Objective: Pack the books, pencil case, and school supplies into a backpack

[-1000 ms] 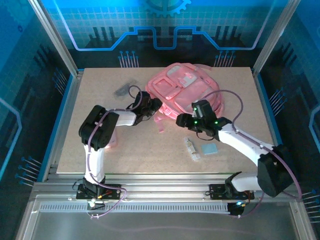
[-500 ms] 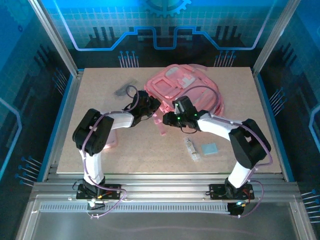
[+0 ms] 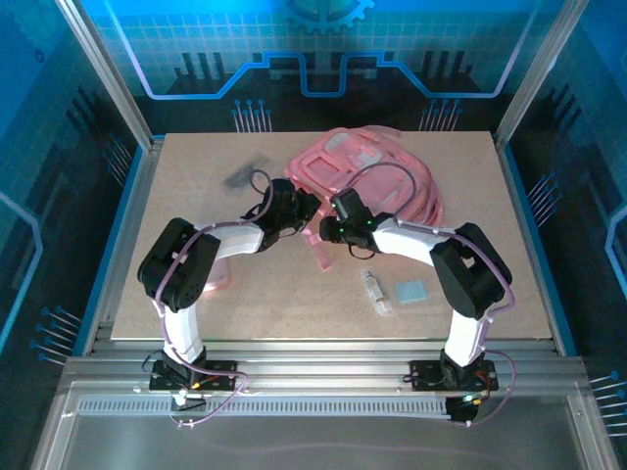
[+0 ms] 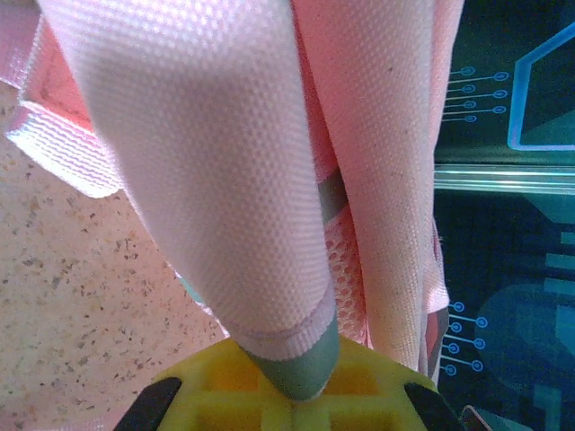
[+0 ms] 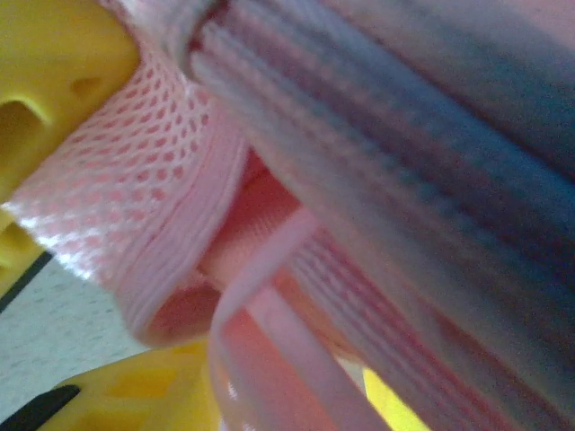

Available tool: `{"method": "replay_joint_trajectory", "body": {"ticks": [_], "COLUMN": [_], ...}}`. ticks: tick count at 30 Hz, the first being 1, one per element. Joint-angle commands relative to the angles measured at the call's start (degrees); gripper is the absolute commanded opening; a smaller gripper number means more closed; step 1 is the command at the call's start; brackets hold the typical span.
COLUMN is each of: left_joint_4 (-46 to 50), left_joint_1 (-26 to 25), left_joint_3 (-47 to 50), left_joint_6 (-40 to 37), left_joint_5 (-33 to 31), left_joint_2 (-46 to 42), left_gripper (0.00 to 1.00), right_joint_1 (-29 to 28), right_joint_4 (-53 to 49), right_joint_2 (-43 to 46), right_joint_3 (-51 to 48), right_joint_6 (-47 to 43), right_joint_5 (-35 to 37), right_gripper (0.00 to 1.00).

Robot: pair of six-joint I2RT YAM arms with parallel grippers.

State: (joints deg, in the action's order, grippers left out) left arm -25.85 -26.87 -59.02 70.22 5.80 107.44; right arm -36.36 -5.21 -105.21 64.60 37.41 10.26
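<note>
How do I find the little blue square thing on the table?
Start at the big pink backpack at the far side of the table. Come toward the near edge to two small things lying side by side. The pad is the flat light-blue square on the right; its neighbour, the tube, is whitish and long.

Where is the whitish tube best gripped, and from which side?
Across its middle, from straight above: the tube lies flat, long axis roughly near to far, so fingers close on its narrow sides. The blue pad beside it lies apart.
</note>
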Motion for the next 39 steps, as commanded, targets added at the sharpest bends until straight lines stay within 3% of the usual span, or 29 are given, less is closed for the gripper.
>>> {"method": "replay_joint_trajectory", "body": {"ticks": [1, 7, 13, 21, 28, 35, 39], "left_joint_4": [-4.8, -5.0, -3.4, -3.9, -1.6, -0.5, 0.5], "left_joint_1": [-2.6, -3.7, -3.6, -0.3, 2.6, 4.1, 5.0], "left_joint_3": [0.2, 0.7, 0.7, -0.8, -4.9, -7.8, -8.9], "left_joint_6": [2.2, 2.8, 1.3, -0.3, -3.7, -5.1, -6.5], "left_joint_5": [5.2, 5.4, 3.7, 4.4, 6.5, 8.6, 9.6], "left_joint_2": [-4.7, -5.7, -5.2, -0.9, 1.8, 4.0, 5.1], "left_gripper": [0.00, 0.00, 0.00, 0.00, 0.00, 0.00, 0.00], "right_joint_1": [-1.5, -2.1, -1.4, 3.4, 7.8, 14.0, 16.4], "right_joint_4": [3.6, 6.0, 9.0, 5.0, -5.1, -13.7, -22.0], "right_joint_2": [-2.2, -4.2, -1.9, 5.2, 11.3, 19.4, 23.8], "right_joint_3": [2.8, 3.4, 1.8, -5.0, -11.0, -16.1, -15.2], "right_joint_6": [-1.7, -0.4, -4.1, -8.1, -11.2, -12.8, -16.6], "right_joint_5": [11.5, 17.6, 12.3, -2.1, -12.5, -18.5, -15.6], "right_gripper": [0.44, 0.32, 0.01, 0.00, 0.00, 0.00, 0.00]}}
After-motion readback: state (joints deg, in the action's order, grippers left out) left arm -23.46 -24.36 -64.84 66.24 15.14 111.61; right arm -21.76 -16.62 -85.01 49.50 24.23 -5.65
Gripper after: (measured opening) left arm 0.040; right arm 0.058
